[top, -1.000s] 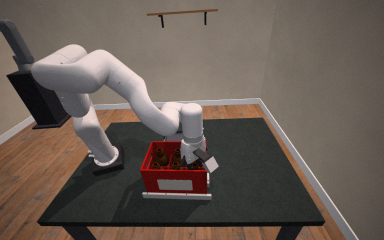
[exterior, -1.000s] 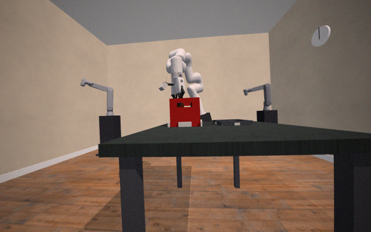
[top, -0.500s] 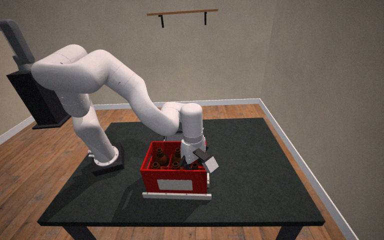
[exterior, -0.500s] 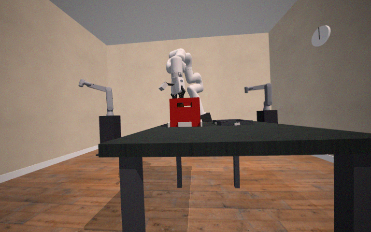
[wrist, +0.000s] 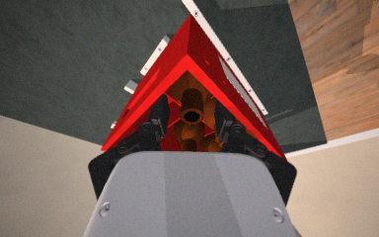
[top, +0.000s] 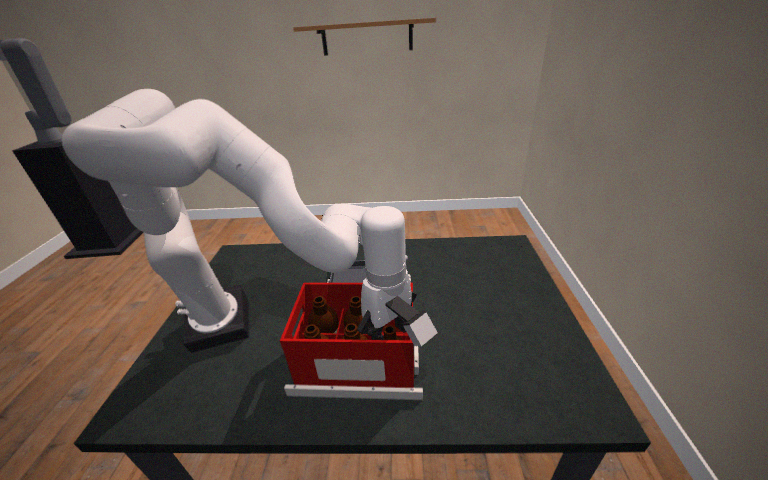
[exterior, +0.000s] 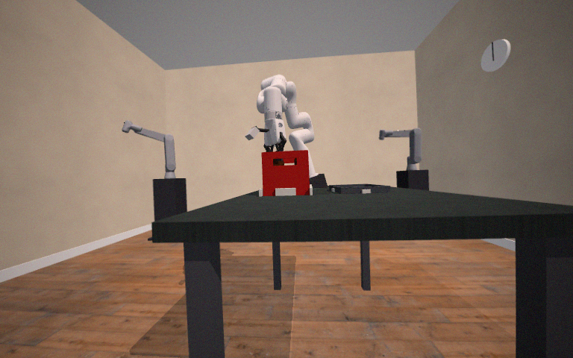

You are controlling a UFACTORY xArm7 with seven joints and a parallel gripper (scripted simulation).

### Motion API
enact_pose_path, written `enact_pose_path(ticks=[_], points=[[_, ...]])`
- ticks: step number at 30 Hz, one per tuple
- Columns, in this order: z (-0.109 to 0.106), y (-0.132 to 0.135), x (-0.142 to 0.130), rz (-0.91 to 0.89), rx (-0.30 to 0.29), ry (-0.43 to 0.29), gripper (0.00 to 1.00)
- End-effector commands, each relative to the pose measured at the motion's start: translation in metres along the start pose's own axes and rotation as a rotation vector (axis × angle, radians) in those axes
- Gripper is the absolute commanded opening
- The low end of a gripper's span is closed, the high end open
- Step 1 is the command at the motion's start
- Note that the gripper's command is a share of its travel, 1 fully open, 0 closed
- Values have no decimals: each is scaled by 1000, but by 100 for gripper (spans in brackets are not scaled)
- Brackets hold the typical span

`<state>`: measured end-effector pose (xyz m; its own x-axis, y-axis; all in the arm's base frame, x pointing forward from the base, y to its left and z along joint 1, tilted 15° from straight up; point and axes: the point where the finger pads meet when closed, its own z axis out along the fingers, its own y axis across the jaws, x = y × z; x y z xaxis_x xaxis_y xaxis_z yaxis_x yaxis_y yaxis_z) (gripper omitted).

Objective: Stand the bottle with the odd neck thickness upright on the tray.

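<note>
Gripper (wrist: 191,118) open, holding nothing, fingers straddling neck of brown glass bottle (wrist: 191,105) without touching. Bottle upright in corner compartment of red plastic crate (top: 348,362). Flat dark tray (exterior: 359,188) close to crate on table.

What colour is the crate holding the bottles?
Bright red, with a pale rectangular panel on its side; the crate shows best in the top view.

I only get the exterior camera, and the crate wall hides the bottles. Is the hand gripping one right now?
Observer: No. In the wrist view the hand is open, its fingers apart on either side of one bottle.
Operator: Which slot?
Observer: In the top view, the right end of the crate row nearest that camera.
Operator: Any bottles out?
Observer: No, all five bottles stand in it.
</note>
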<state>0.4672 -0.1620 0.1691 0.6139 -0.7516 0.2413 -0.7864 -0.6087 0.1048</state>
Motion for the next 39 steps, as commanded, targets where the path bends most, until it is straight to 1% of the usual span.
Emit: enact_pose_path(ticks=[1,6,14,20,28,30,39], points=[[-1,-1,1,0,3,3,65],[-2,-1,1,0,3,3,65],[-10,-1,1,0,3,3,65],[-25,-1,1,0,3,3,65],[-52,-1,1,0,3,3,65],[-52,-1,1,0,3,3,65],[-77,-1,1,0,3,3,65]])
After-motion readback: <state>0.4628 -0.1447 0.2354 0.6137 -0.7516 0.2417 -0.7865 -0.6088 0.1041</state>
